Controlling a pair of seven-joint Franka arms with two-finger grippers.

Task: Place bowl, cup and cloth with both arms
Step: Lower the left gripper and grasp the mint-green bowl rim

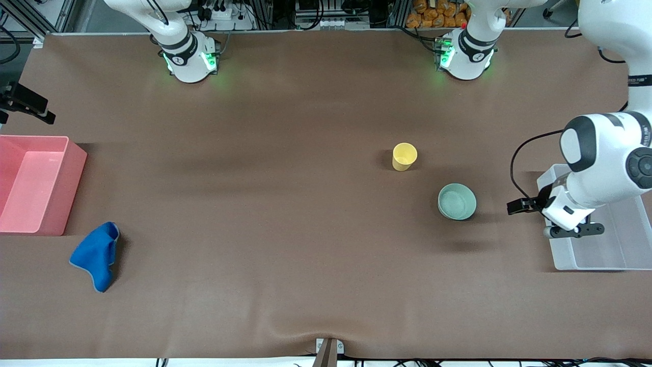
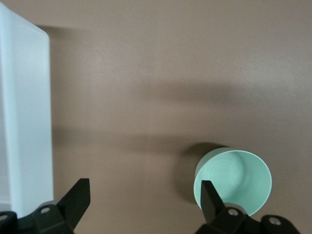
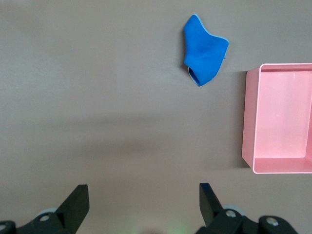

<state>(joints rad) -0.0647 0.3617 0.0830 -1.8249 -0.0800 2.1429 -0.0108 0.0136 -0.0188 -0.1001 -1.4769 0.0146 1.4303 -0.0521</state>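
Note:
The pale mint-green bowl (image 1: 457, 202) stands empty on the brown table, toward the left arm's end. The yellow cup (image 1: 404, 156) stands upright a little farther from the front camera than the bowl. The blue cloth (image 1: 97, 253) lies crumpled toward the right arm's end, beside a pink bin. My left gripper (image 1: 574, 232) hangs over the edge of a white bin, beside the bowl. It is open and empty (image 2: 145, 195), with the bowl (image 2: 234, 178) by one finger. My right gripper (image 3: 144, 195) is open and empty, high over the table. The cloth (image 3: 204, 48) shows far below it.
A pink bin (image 1: 30, 183) stands empty at the right arm's end and shows in the right wrist view (image 3: 282, 126). A translucent white bin (image 1: 601, 239) stands at the left arm's end and shows in the left wrist view (image 2: 24, 122). Both arm bases stand along the table's back edge.

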